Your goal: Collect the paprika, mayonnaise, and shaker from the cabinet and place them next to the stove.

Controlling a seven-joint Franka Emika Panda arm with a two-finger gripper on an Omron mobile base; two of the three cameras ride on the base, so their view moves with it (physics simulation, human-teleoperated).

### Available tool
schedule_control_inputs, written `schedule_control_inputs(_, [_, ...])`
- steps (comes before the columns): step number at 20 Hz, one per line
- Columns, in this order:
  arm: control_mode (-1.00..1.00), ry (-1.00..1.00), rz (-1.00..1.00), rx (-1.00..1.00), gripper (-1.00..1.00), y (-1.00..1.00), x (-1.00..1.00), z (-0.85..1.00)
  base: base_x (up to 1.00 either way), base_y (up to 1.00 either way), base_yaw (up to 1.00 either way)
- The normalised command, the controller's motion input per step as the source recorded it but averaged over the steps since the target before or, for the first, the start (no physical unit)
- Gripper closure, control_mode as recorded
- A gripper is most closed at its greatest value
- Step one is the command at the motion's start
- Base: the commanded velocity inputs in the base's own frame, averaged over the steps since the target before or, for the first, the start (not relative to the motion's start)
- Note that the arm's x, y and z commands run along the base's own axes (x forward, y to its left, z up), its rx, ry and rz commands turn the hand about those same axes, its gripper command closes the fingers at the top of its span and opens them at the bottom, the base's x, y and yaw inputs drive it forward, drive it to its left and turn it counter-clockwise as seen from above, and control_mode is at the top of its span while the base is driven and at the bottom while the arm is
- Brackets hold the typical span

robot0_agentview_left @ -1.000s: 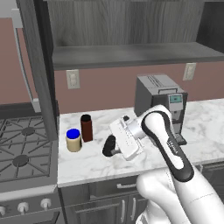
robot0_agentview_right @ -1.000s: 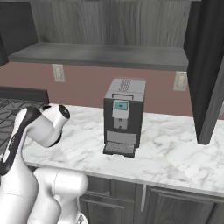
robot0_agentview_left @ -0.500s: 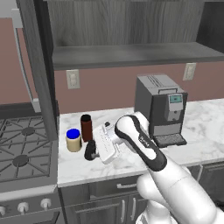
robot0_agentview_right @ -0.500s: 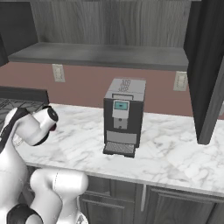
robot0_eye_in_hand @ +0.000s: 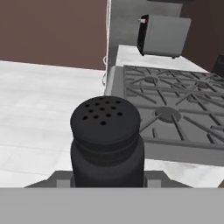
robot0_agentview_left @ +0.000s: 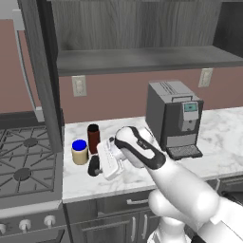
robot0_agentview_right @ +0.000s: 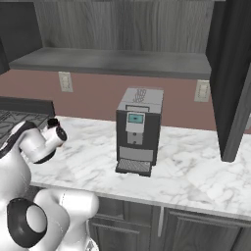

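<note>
The end effector (robot0_agentview_left: 97,166) pinched the small, tapered, all-black shaker (robot0_eye_in_hand: 107,140) around its body; it looked light, rigid and possibly slippery.

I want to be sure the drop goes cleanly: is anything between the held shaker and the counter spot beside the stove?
Nothing visible blocks it. The gripper holds the shaker low over bare counter near the stove. The mayonnaise and paprika stand just behind it, close but not underneath.
</note>
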Motion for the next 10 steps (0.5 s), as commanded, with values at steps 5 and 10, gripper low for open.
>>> schedule_control_inputs(5, [-1.0, 0.0, 0.0, 0.0, 1.0, 0.0, 0.27, -0.32, 0.0, 0.0, 0.0])
schedule_control_inputs(10, [-1.0, 0.0, 0.0, 0.0, 1.0, 0.01, 0.15, -0.29, 0.0, 0.0, 0.0])
